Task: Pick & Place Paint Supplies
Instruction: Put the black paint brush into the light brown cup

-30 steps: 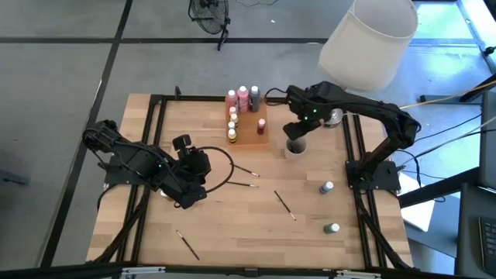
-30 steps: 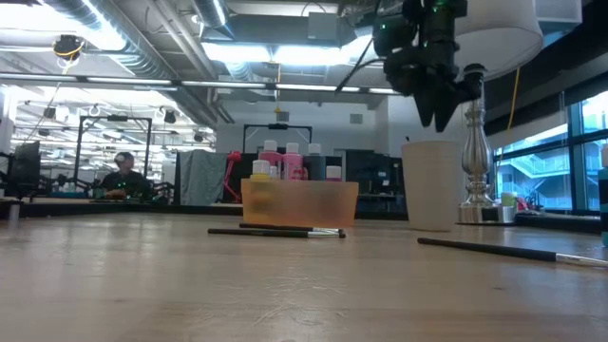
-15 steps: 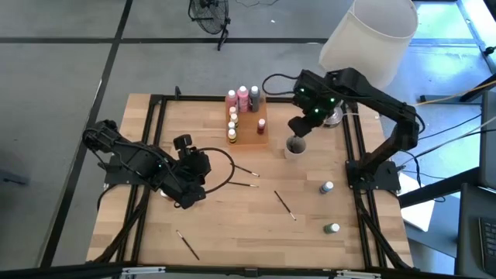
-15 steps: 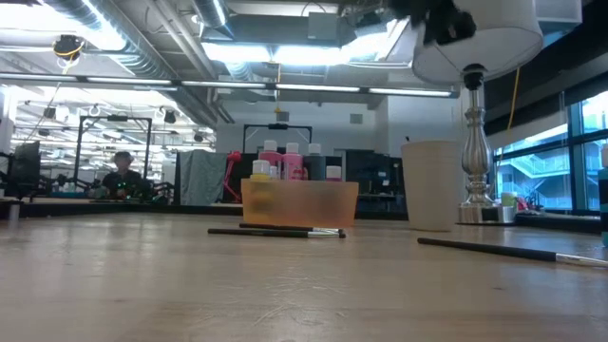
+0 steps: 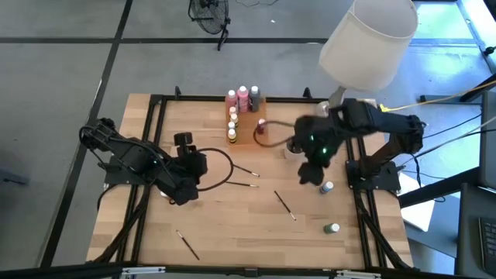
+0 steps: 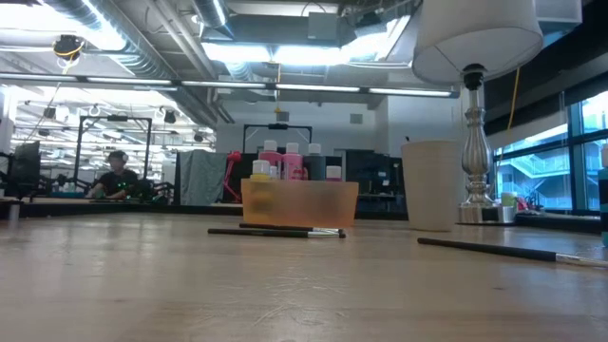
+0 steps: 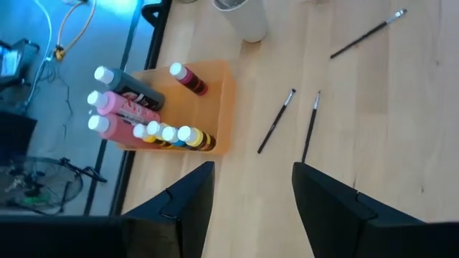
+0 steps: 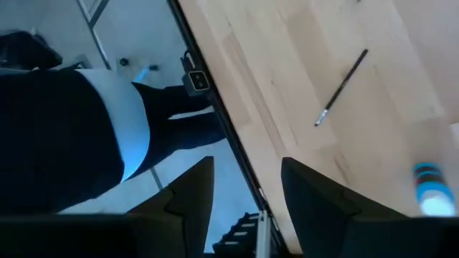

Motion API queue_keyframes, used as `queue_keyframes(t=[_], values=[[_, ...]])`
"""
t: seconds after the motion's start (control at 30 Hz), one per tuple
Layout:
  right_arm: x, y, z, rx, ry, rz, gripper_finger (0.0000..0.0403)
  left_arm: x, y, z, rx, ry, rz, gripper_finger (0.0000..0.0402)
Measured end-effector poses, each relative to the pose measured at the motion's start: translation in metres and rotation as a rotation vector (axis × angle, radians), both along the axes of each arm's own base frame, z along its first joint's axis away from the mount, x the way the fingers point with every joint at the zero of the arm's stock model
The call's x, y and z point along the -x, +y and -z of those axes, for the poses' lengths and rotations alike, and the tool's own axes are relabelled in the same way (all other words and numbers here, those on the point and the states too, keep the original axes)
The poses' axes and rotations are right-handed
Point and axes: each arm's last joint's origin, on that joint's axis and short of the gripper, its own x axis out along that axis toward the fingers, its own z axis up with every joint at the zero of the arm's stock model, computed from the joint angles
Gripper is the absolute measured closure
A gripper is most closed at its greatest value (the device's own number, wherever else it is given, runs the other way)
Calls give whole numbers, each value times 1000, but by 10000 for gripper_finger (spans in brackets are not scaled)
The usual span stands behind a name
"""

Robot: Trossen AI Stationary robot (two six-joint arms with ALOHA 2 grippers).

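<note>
1. Nearest the front edge of the tabletop [image 5: 232, 225]: one thin paintbrush [image 5: 186, 244] lies flat on the left side, apart from everything else.
2. Front right: small bottle w/ greyish cap [image 5: 332, 228] stands alone close to the right rail.
3. A bit farther in, mid-tabletop: second paintbrush [image 5: 284, 204] lies at a slant, nothing touching it.
4. Right side: white-capped blue bottle [image 5: 328, 187] [image 8: 429, 190] stands on the wood.
5. Right gripper [image 5: 311, 172] [image 8: 247, 165] hangs over the tabletop just beside the white-capped blue bottle, above it. Jaws spread, nothing between them.
6. Left gripper [image 5: 194, 164] [image 7: 251, 172] sits over the left half, pointing toward the tray. Jaws spread, empty.
7. Between the left gripper and the tray: pair of paintbrushes [image 5: 248, 177] [image 7: 292, 123] lie side by side, not touching.
8. Farther back: grey cup [image 6: 432, 185] [image 7: 244, 18] stands upright just right of the tray; right arm partly covers it from above.
9. Orange tray [image 5: 260, 133] [image 6: 299, 204] [image 7: 222, 107] near the back centre holds most of the bottles:
   - pink bottles [image 5: 242, 97] [image 7: 115, 115] at the back,
   - dark bottle [image 7: 133, 87] beside them,
   - row of small yellow bottles [image 5: 232, 125] [image 7: 176, 136] along one side,
   - red bottle [image 7: 190, 79] on its own in the open part.
10. Back right corner: lamp [image 5: 364, 39] [image 6: 475, 38] w/ white shade.
11. In the room beyond: a person [image 6: 116, 176] sits at a far desk.
</note>
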Motion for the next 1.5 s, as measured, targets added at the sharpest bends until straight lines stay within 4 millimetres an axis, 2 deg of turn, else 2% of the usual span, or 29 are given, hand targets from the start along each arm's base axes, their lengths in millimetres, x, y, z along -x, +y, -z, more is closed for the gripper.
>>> queue_keyframes(t=[0.17, 0.3, 0.47, 0.63, 0.77, 0.83, 1.03, 1.23, 1.5], values=[[2, 36, 1, 64, 7, 63, 235, 0, 0, 0, -20, 36, 51, 217], [-2, 63, 9, 133, 34, 150, 235, 0, 1, 0, -13, 62, 88, 217], [-14, 97, 32, 205, 109, 197, 235, 1, 0, 0, -25, 80, 124, 217], [-27, 126, 66, 270, 254, 204, 235, 2, -1, 0, -26, 80, 129, 217], [-36, 139, 96, 372, 402, 245, 235, 2, -1, 0, -26, 80, 130, 217], [-43, 145, 111, 411, 414, 225, 235, 2, -1, 0, -25, 80, 129, 217], [-51, 149, 151, 513, 504, 185, 235, 3, -3, 1, 72, 94, 116, 217], [-47, 150, 186, 503, 567, 170, 235, 5, -8, 1, 117, 98, 127, 217], [-48, 153, 226, 464, 517, 114, 235, 1, -17, -2, 168, 19, 138, 217]])
